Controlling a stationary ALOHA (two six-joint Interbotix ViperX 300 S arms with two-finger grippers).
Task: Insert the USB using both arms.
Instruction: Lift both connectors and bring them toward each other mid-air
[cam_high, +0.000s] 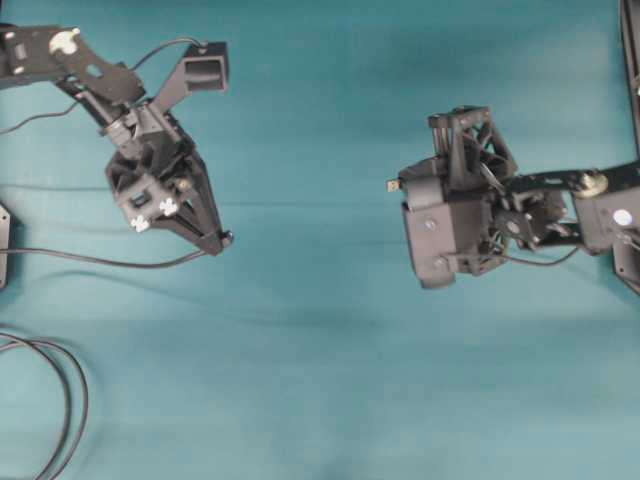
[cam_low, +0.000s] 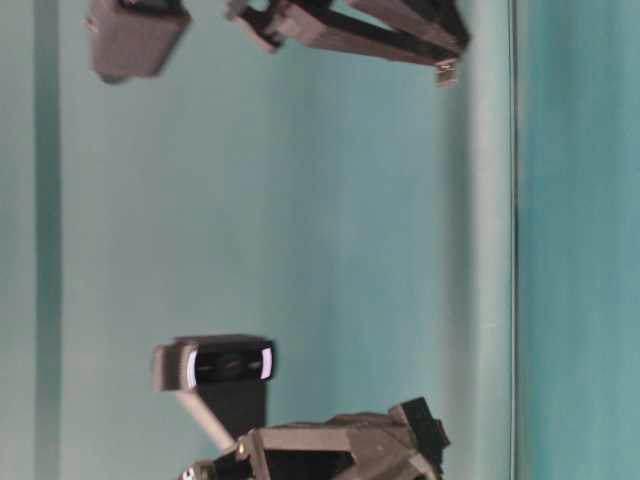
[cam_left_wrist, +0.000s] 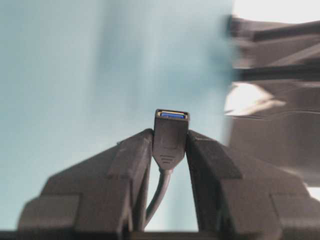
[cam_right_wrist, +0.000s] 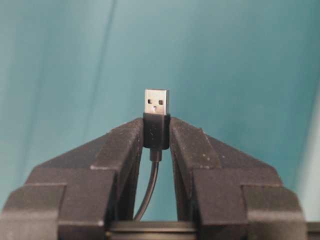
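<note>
The work surface (cam_high: 320, 380) is a flat, uniform teal sheet with faint horizontal creases. Lighting is even and diffuse. A teal backdrop (cam_low: 300, 220) rises behind it. A bright white glare area (cam_left_wrist: 275, 10) appears in the left wrist view.

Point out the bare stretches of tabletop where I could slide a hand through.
Widest bare patch: the middle, between the left gripper and the right gripper, running to both table edges. Crowded: the left edge, with the thin cable and the looped cable.
</note>
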